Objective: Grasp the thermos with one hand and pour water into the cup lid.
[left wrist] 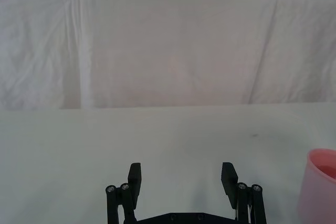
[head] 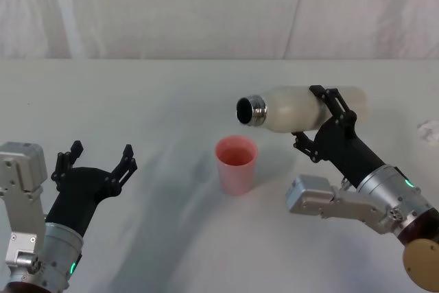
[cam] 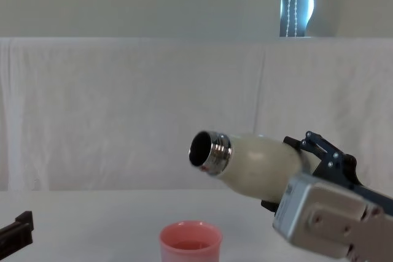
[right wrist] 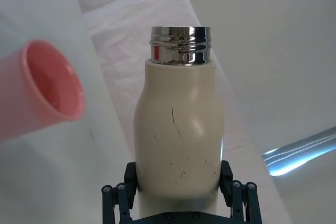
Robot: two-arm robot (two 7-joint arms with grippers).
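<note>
Your right pincer [head: 322,118] is clamped around the lower body of the tall cream-white matte thermos [head: 302,109], holding it lifted off the tabletop [head: 171,101] and tipped close to horizontal. Its shiny silver threaded neck [head: 252,110] points away from the pincer toward the small round salmon-pink cup lid [head: 236,165]. The cup lid stands upright on the tabletop, below the mouth of the thermos and a little beyond it. In the chest view the mouth [cam: 201,149] hangs well above the cup lid [cam: 190,242], with clear air between them.

To pour well, I would first check that the lip of the neck sits right over the cup opening, since from the head view it looks set slightly to the pincer's side of the rim. Then roll the wrist slowly and keep the neck low, so that the stream does not overshoot so narrow a target. No stream is visible now, though the inside of the cup lid looks wet and glossy, so it may already hold some water.

Farther off, your left pincer [head: 96,162] rests low over the tabletop with its fingers spread wide and holding nothing, well apart from the cup lid. Nothing stands between the thermos and the cup lid. A white draped cloth [cam: 123,108] hangs behind the tabletop.
</note>
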